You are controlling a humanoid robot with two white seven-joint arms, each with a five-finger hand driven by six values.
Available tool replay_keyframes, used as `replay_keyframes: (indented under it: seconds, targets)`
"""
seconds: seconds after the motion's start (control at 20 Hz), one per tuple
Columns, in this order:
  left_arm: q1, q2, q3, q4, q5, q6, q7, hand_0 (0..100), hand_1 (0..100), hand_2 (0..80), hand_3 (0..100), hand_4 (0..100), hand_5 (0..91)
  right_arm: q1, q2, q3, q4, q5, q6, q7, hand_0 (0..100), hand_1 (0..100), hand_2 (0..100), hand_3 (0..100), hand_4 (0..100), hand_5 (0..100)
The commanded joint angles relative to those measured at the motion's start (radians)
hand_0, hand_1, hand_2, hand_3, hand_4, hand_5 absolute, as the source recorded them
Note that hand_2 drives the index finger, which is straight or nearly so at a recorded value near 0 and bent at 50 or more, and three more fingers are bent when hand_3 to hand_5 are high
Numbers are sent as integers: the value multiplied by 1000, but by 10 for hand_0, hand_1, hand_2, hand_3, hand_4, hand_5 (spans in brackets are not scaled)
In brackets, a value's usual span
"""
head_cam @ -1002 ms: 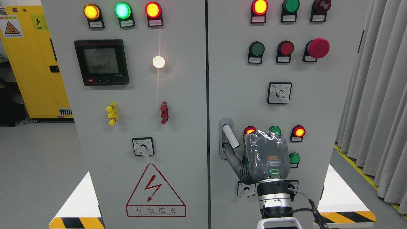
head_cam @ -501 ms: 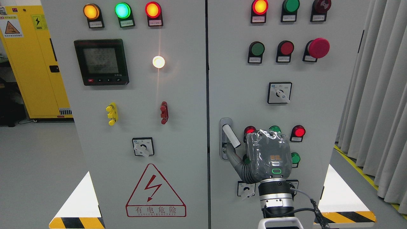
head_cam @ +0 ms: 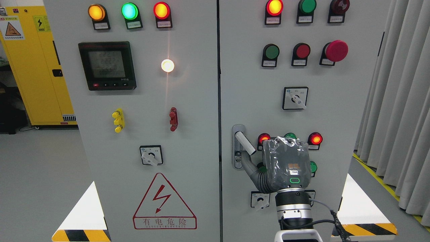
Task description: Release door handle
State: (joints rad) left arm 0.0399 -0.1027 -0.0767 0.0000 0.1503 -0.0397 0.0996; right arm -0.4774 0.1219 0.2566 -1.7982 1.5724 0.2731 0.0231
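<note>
Fingers of the right hand [head_cam: 285,166] were hidden behind its wrapped grey back, so whether they were spread or curled could not be told; only the thumb [head_cam: 251,168] showed, reaching left and up to just beneath the door handle [head_cam: 245,142]. That handle stood tilted out from its lock plate [head_cam: 237,158] at the left edge of the right cabinet door [head_cam: 336,117].

Matt grey painted cabinet door [head_cam: 336,117], pale smooth door handle [head_cam: 245,142] (metal backplate), crinkly glossy film over robot hand [head_cam: 285,164].
</note>
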Motion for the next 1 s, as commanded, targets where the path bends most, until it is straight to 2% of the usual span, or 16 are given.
replay_keyframes:
  seconds: [0.0,0.95]
  targets:
    - [0,0,0,-15,0,0,0,120,556,0,0,0,0,-1,-2,-14,-1,-2,0,6,408,380,1000,1000,1000,1000]
    - [0,0,0,-15,0,0,0,120,556,0,0,0,0,-6,-2,-27,-15,-6,-3,9,405,370,1000,1000,1000,1000]
